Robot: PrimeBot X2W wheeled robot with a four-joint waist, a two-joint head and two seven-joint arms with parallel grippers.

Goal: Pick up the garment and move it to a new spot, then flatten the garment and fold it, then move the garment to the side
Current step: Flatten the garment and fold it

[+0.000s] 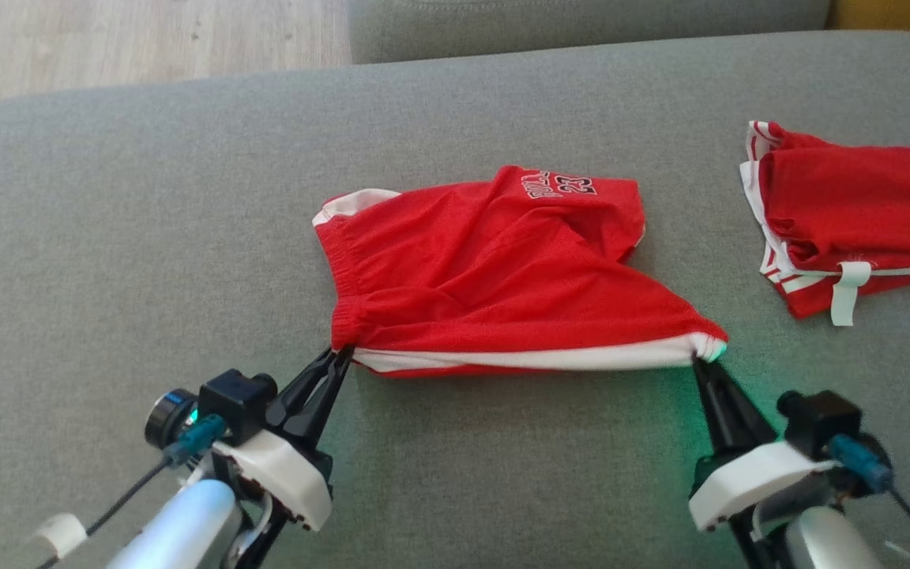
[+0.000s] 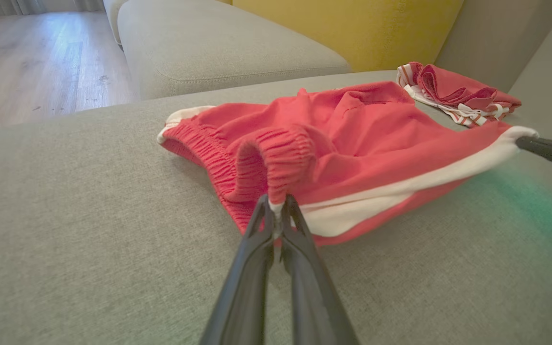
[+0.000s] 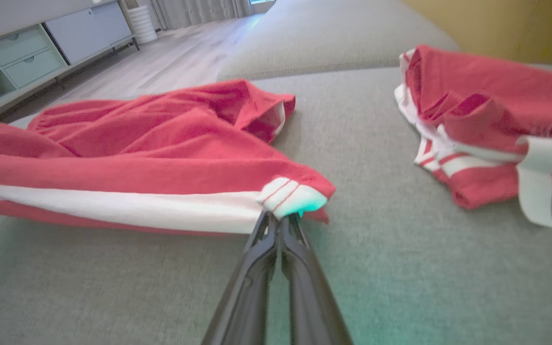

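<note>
2 grippers are on 1 pair of red shorts, 1 at each near corner. The left gripper has its 2 fingers pressed together on the waistband corner, with a bit of white cloth pinched at the tips. The right gripper has its 2 fingers squeezed onto the white-cuffed leg corner, which sits right at the tips under a green glow.

The shorts lie on the grey sofa, just beyond both pairs of fingertips and spanning the gap between them. 1 white stripe runs along the near edge from 1 pair of tips to the other, pulled fairly straight. Farther from the fingers the cloth is rumpled in folds, and at the far edge there is 1 white print with 2 digits.

1 second garment, also red with white trim, lies bunched on the sofa beyond and to the right of the right fingers, apart from the shorts. 1 white strip hangs off its near edge.

So there are 2 red garments: 1 held and 1 lying free. Past the left fingers the sofa ends at a wooden floor. In the left wrist view, 1 yellow cushion stands far beyond the tips.
</note>
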